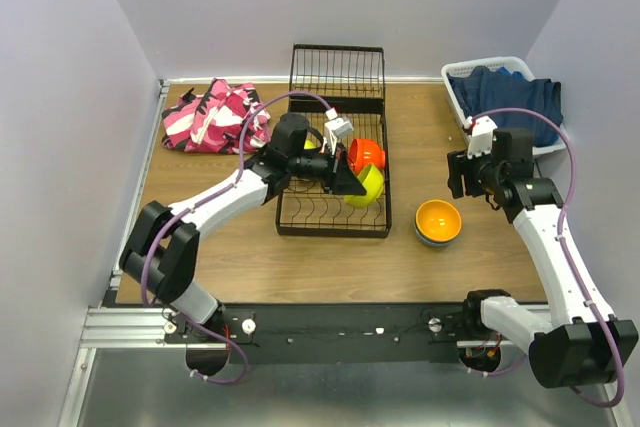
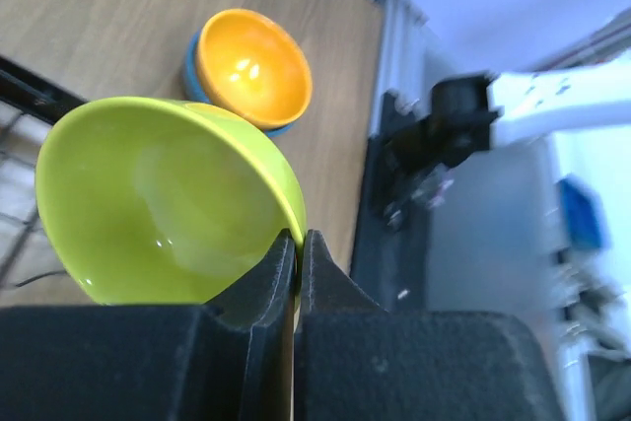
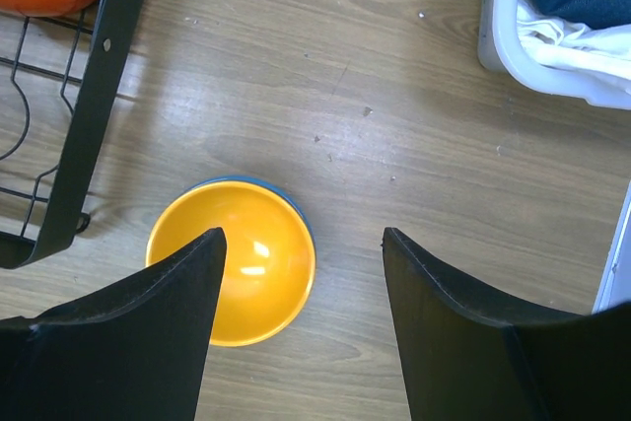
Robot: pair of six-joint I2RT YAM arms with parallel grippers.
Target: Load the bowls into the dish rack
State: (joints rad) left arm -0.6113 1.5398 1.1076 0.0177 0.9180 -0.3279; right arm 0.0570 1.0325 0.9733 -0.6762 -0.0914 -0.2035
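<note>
Pinching rim of lime green round plastic bowl (image 2: pixel 168 204) with left gripper (image 2: pixel 298 244), jaws nearly together on thin wall; bowl ahead of fingertips, tilted on edge over black wire rectangular dish rack (image 1: pixel 332 233), beside red-orange plastic bowl (image 1: pixel 366 153) standing among tines. Rim grip probably chosen to slot bowl upright between tines; contact with rack unclear. Holding right gripper (image 3: pixel 301 239) apart and empty, above orange plastic bowl (image 3: pixel 242 273) nested in blue plastic bowl (image 3: pixel 237 182) on wooden table (image 3: pixel 394 96), below and slightly left of fingertips, likely lined up for next pick

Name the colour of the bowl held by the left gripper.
Lime green: the small round plastic bowl shows best in the left wrist view.
</note>
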